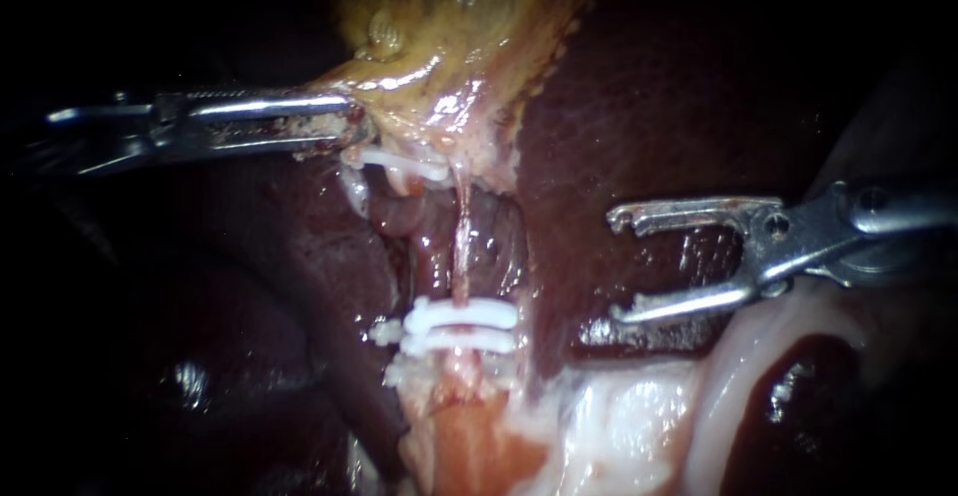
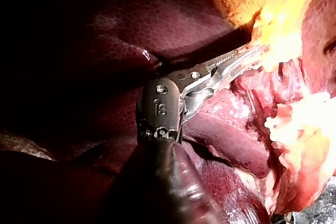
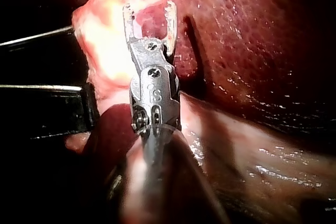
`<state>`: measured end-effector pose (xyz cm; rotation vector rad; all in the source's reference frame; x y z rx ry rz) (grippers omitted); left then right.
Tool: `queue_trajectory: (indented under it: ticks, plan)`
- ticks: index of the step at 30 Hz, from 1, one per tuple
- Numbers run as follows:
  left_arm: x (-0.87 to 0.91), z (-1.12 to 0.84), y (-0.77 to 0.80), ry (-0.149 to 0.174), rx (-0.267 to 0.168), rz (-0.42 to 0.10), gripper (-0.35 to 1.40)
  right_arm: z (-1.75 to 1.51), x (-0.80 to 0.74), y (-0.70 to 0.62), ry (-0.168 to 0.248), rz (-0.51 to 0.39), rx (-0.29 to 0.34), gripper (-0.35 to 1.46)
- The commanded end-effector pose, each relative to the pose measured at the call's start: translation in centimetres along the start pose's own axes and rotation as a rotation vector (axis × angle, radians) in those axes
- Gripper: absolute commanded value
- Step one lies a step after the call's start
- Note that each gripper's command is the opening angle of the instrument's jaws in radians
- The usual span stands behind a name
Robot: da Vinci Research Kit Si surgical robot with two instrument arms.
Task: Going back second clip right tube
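Right tube [image 1: 462,247], a thin pale strand, runs from the yellow gallbladder [image 1: 449,27] to two white clips [image 1: 461,324] stacked across it. It lies well ahead of the tips of my right instrument [image 1: 616,264], with a band of dark liver [image 1: 599,107] between jaws and tube. Those jaws stand wide apart and hold nothing; the right wrist view shows the same empty gap at the instrument's tip [image 3: 149,6], with wet red and pale tissue ahead of it.

My left instrument [image 1: 357,119] has its jaws closed on the lower edge of the gallbladder. In the left wrist view its tips [image 2: 257,53] are buried in that bright yellow tissue. A third clip [image 1: 399,163] sits just beside those tips, at the head of a thicker reddish tube [image 1: 397,215] that lies on the left instrument's side of the right tube.

The liver's surface is glossy, deep maroon and finely mottled, with wet highlights. Pale, whitish tissue [image 1: 639,416] spreads under my right instrument's lower jaw and reaches toward the stacked clips. Beyond the lit tissue the surroundings are black.
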<state>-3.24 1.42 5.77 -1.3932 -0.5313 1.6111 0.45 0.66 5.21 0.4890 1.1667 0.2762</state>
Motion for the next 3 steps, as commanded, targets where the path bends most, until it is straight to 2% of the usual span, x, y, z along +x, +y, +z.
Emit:
queue_trajectory:
  ticks: [1,3]
  plan:
    - [0.01,-0.01,0.01,0.000,0.000,-0.001,-0.35,0.01,0.01,-0.01,0.000,0.000,0.000,0.50]
    - [0.03,-0.04,0.03,-0.001,-0.001,-0.002,-0.35,0.04,0.03,-0.02,0.000,0.001,0.004,0.50]
